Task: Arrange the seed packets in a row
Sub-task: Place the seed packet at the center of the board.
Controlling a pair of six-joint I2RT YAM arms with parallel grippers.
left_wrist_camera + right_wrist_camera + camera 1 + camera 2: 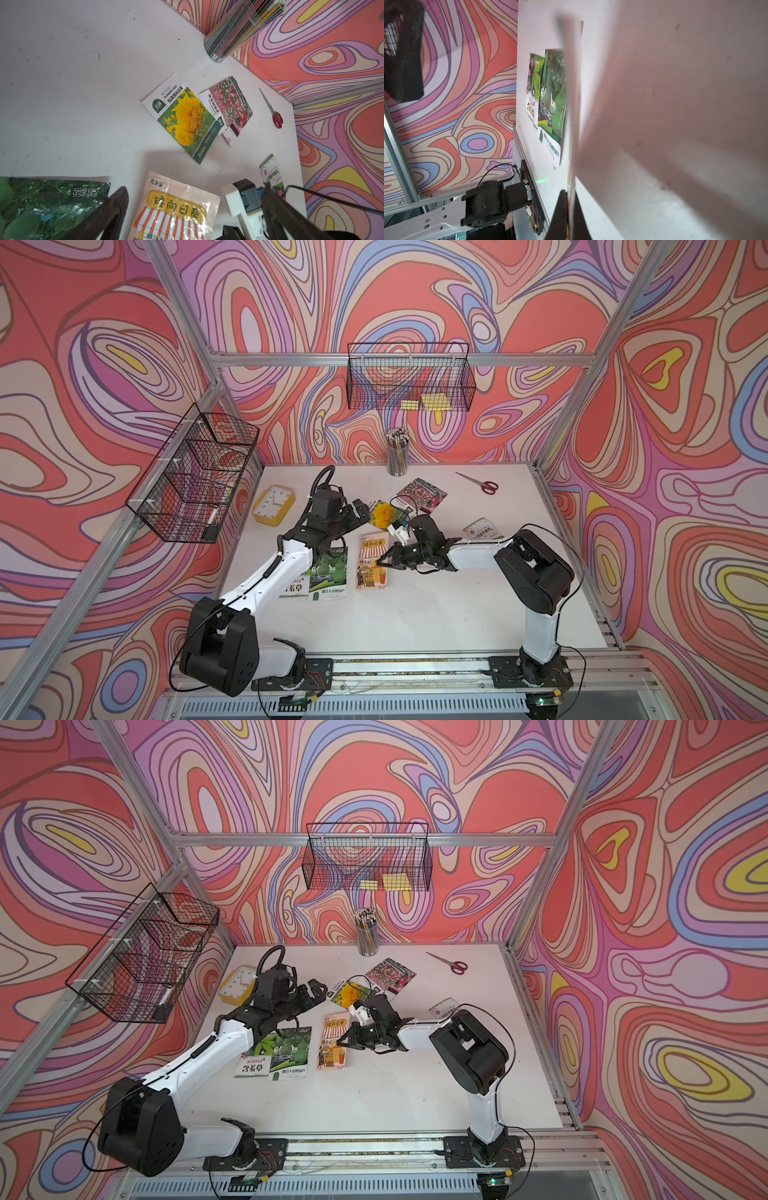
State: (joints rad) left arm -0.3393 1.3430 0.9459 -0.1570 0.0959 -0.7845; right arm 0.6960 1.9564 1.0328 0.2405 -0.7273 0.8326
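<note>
Swirl-patterned walls close in a white tabletop. Left pincer hangs above it with jaws spread wide, clear of every packet. The sunflower packet lies just beyond its tips. The pink packet lies past that, touching the sunflower packet, and the end of a seventh packet pokes out from under the pink packet. Right pincer is pressed together on the right edge of the shop packet. In the right wrist view that packet shows edge-on as a thin pale strip rising from the closed tips. Across the shop packet from this pincer lies the gourd packet, apart from it and overlapping the leaf packet on its far side. Behind the right pincer, beside its arm, sits the white packet
</note>
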